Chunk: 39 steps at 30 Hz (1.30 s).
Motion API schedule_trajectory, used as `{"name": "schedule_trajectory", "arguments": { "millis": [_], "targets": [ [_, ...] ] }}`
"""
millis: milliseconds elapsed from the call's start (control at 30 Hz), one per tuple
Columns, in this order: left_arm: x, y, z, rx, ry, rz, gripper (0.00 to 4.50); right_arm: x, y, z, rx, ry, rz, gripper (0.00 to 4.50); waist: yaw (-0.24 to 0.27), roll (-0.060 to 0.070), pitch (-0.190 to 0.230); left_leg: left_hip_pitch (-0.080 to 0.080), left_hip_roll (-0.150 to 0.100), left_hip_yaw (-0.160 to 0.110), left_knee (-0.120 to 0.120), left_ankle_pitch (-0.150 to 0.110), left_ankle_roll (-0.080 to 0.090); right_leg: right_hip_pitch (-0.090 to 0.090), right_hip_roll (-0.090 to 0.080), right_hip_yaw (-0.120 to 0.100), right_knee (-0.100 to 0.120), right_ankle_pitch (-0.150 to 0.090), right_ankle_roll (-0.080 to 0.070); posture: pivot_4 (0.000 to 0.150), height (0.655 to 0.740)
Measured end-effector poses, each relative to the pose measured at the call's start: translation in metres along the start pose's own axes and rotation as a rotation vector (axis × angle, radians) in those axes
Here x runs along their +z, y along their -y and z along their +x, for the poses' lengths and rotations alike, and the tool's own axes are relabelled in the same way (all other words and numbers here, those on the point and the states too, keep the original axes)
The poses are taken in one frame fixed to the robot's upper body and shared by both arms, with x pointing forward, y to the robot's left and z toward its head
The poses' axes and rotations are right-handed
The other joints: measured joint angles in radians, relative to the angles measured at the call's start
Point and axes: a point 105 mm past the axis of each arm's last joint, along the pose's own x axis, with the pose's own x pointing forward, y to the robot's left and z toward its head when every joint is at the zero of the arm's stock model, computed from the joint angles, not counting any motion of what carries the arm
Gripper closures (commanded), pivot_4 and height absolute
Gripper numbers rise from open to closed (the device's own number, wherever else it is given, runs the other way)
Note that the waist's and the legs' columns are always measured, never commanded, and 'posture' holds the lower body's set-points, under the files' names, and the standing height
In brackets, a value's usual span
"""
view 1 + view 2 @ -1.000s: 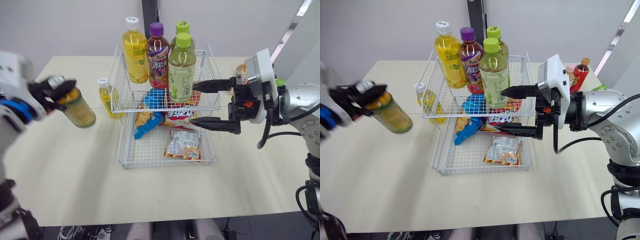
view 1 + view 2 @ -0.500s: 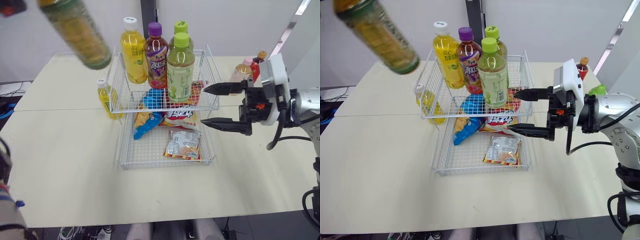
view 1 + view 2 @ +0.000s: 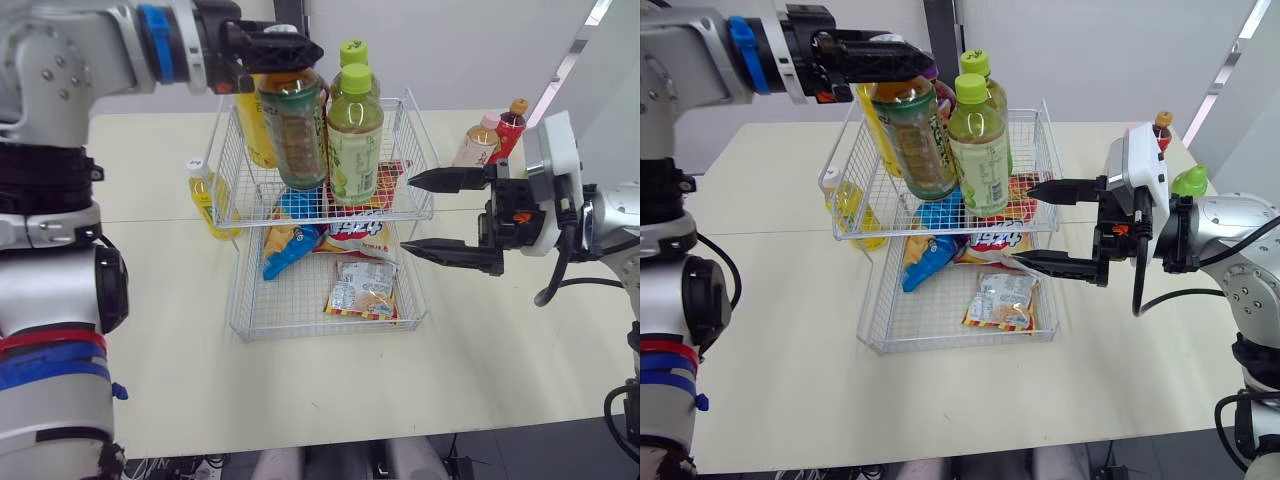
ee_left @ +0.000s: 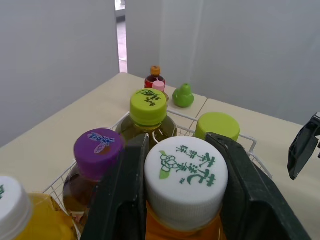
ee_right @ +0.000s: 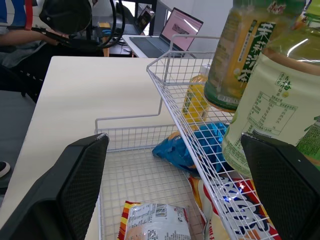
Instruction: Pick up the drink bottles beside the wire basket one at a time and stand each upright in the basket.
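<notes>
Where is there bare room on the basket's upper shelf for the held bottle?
The upper shelf looks bare at its front-left corner, under the held bottle in the left gripper, beside the front green-capped bottle. Its back row is crowded: yellow bottle, purple-capped bottle, second green-capped bottle.

A big, flat, pale cream worktop (image 3: 150, 330) spreads out wide, and a thin line runs across it from side to side. Behind it is a plain white wall (image 3: 450, 50) with a dark post (image 3: 942, 35) standing straight up in front of it, and a shiny silver strip (image 3: 572, 62) slants up on the right. Far back, past the worktop's end, sits an open laptop (image 5: 181, 22) with a pink screen.
</notes>
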Motion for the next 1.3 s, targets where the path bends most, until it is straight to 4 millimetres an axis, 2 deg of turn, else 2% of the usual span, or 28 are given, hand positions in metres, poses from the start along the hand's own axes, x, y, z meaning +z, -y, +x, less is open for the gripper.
{"name": "schedule_trajectory", "arguments": {
  "millis": [200, 567, 633, 700, 900, 1067, 1300],
  "targets": [
    [-0.022, -0.003, 0.010, -0.008, -0.027, 0.003, 3.12, -0.001, -0.001, -0.003, -0.015, -0.003, 0.008, 0.00, 0.005, 0.000, 0.000, 0.000, 0.000, 0.000, 0.001, 0.000, 0.000, 0.000, 0.000, 0.000, 0.000, 0.000, 0.000, 0.150, 0.7359],
    [-0.023, 0.003, 0.023, -0.037, 0.002, 0.027, 3.12, 0.001, -0.002, -0.004, -0.019, 0.001, 0.013, 0.00, 0.006, 0.000, 0.000, 0.000, -0.001, -0.001, 0.002, 0.000, 0.000, 0.001, -0.001, -0.001, 0.000, 0.000, 0.000, 0.150, 0.7359],
    [-0.023, 0.002, 0.024, -0.035, 0.001, 0.028, 2.39, 0.001, -0.002, -0.004, -0.019, -0.002, 0.012, 0.00, 0.006, 0.000, 0.000, 0.000, -0.001, -0.001, 0.002, 0.000, 0.000, 0.001, -0.001, -0.001, 0.000, 0.000, 0.000, 0.150, 0.7359],
    [-0.024, 0.003, 0.024, -0.046, 0.000, 0.028, 1.95, 0.001, -0.002, -0.004, -0.019, -0.004, 0.010, 0.00, 0.006, 0.000, 0.000, 0.000, -0.001, -0.001, 0.002, 0.000, 0.000, 0.001, -0.001, -0.001, 0.000, 0.000, 0.000, 0.150, 0.7359],
    [-0.019, 0.006, 0.021, -0.085, 0.010, 0.043, 0.10, 0.001, -0.002, -0.004, -0.021, -0.007, 0.010, 0.00, 0.005, 0.000, 0.000, 0.000, -0.001, -0.001, 0.002, 0.000, 0.000, 0.001, -0.001, -0.001, 0.000, 0.000, 0.000, 0.150, 0.7359],
    [-0.005, 0.002, -0.001, -0.057, 0.037, 0.070, 0.04, 0.001, -0.002, -0.005, -0.023, -0.012, 0.009, 0.00, 0.000, 0.000, 0.000, 0.000, 0.000, -0.001, 0.001, 0.000, 0.000, 0.001, 0.000, -0.001, 0.000, 0.000, 0.000, 0.150, 0.7359],
    [0.022, -0.005, -0.055, 0.097, 0.116, 0.165, 0.04, 0.001, -0.003, -0.005, -0.019, -0.014, 0.010, 0.00, 0.002, 0.000, 0.000, 0.000, 0.000, -0.001, 0.001, 0.000, 0.000, 0.001, 0.000, -0.001, 0.000, 0.000, 0.000, 0.150, 0.7359]
  ]
}}
